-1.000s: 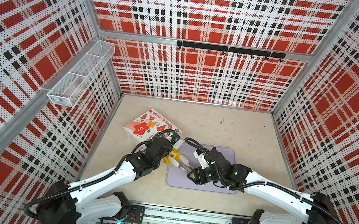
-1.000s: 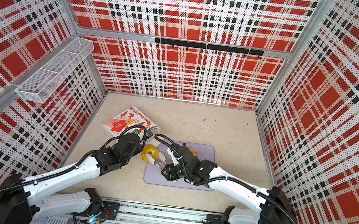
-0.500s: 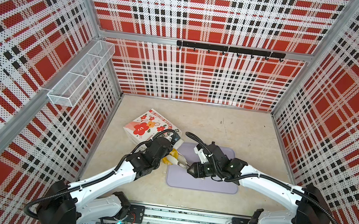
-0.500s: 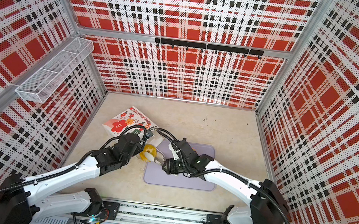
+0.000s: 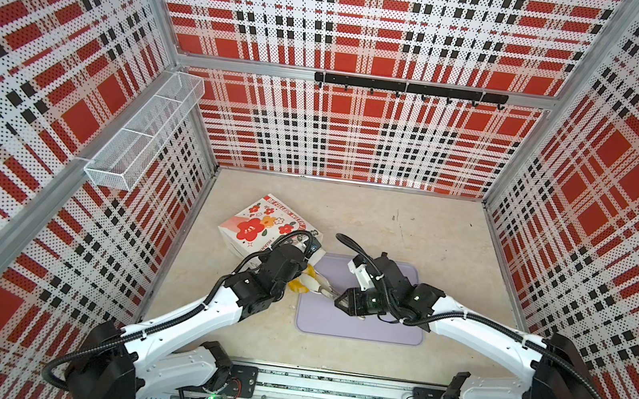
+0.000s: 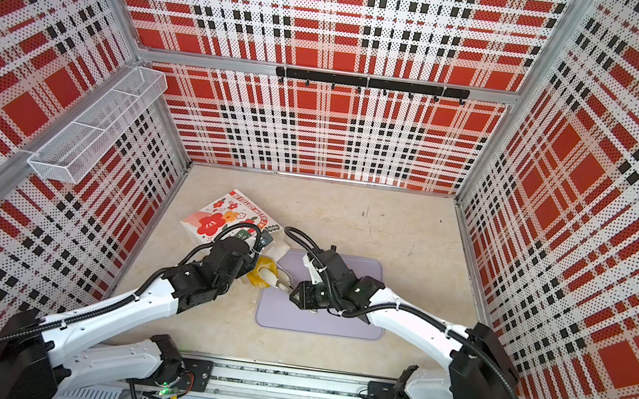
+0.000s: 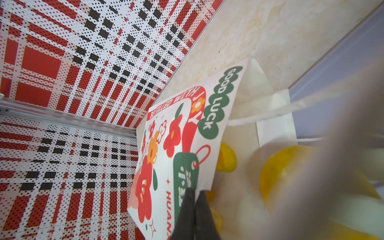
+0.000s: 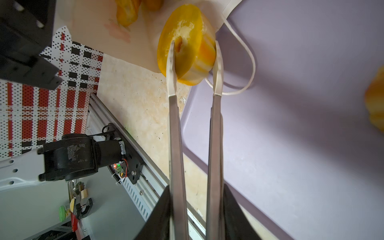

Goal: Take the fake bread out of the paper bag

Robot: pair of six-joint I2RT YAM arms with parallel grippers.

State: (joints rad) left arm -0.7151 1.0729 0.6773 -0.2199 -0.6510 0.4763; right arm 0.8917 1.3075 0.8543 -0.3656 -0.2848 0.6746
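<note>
Left gripper (image 7: 195, 192), pressed together on the bag (image 5: 263, 229) rim left of centre, is holding its mouth open, letting the right gripper (image 8: 194, 44) reach in; the right one is pinching 1 bun (image 8: 187, 27) there, beside the tray (image 8: 291, 135).

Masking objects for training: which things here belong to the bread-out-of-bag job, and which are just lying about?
Job: paper bag, edge pinched by left gripper; ring bun, held by right gripper; more bread at bag mouth; fluted bun on lavender tray.
Lying about: wire basket, hook rail, both wall-mounted.
</note>
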